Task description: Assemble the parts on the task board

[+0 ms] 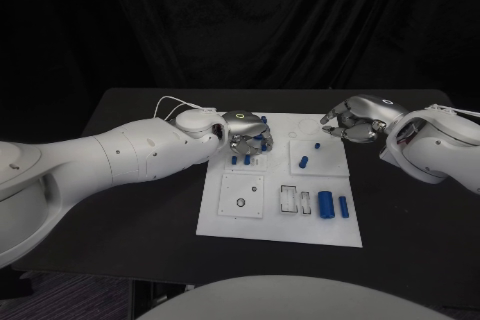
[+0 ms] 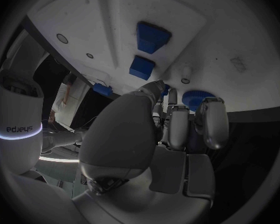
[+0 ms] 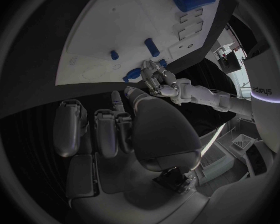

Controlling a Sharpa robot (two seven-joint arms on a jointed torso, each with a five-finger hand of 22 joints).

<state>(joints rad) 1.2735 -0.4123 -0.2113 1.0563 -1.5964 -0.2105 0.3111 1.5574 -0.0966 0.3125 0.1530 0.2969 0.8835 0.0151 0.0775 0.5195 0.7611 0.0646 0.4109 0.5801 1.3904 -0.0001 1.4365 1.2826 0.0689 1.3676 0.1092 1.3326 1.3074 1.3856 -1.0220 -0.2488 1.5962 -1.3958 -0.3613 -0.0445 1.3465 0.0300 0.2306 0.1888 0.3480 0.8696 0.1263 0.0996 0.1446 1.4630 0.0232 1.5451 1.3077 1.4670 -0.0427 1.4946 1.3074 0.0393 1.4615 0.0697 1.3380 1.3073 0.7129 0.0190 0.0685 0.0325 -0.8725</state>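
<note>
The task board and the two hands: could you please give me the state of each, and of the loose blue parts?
Task board: flat on the table, several slots unfilled.
Large blue cylinder: lying on its side on the board.
Slim blue peg: lying beside the cylinder.
Left hand: fingers curled down over the board's far left part; grip unclear.
Right hand: fingers curled, beside the board's far right corner, holding nothing visible.

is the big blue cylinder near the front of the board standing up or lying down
Lying down. In the head view the big blue cylinder rests on its side on the white board, its long side showing, beside a thinner blue piece.
</note>
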